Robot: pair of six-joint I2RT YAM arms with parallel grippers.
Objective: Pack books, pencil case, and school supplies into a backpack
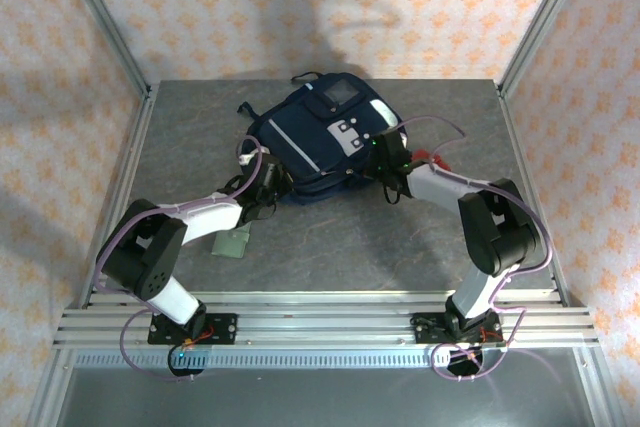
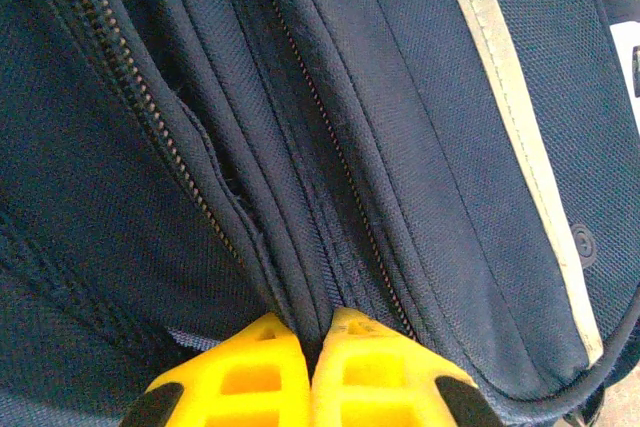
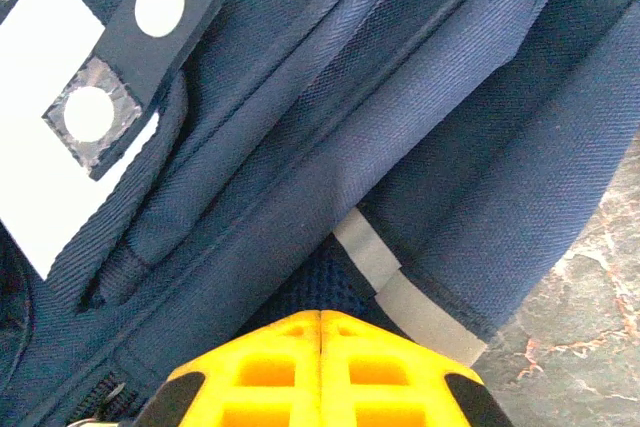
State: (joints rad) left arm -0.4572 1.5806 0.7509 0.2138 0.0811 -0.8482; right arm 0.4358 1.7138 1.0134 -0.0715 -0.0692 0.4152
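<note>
The backpack (image 1: 310, 142) lies flat near the back of the grey table (image 1: 340, 247), about in the middle. It is dark blue. It has a light blue patch (image 1: 340, 95) near the far end and a white patch (image 1: 350, 134) lower down.

The left gripper (image 1: 272, 184) is at the near left side of the bag. Up close, its two yellow fingers (image 2: 265, 372) are squeezed almost together. A fold of blue cloth beside a zip (image 2: 330, 147) runs down into the thin gap between them, so it has hold of the bag's cloth. Another zip (image 2: 150, 107) runs along to the left, and a grey stripe (image 2: 510, 117) runs down the right side.

The right gripper (image 1: 388, 165) is at the near right side of the bag. Its yellow fingers (image 3: 260, 367) are pressed tight together with no gap. Their tips touch the blue cloth next to a short grey strip (image 3: 385, 277). I cannot tell if any cloth is pinched between them. The white patch (image 3: 50, 187) with two round dots is up on the left.

A pale green wallet (image 1: 232, 244) lies flat on the table, near the left arm and apart from the bag. A small red thing (image 1: 432, 158) sits just beside the right arm, too small to tell what it is.
</note>
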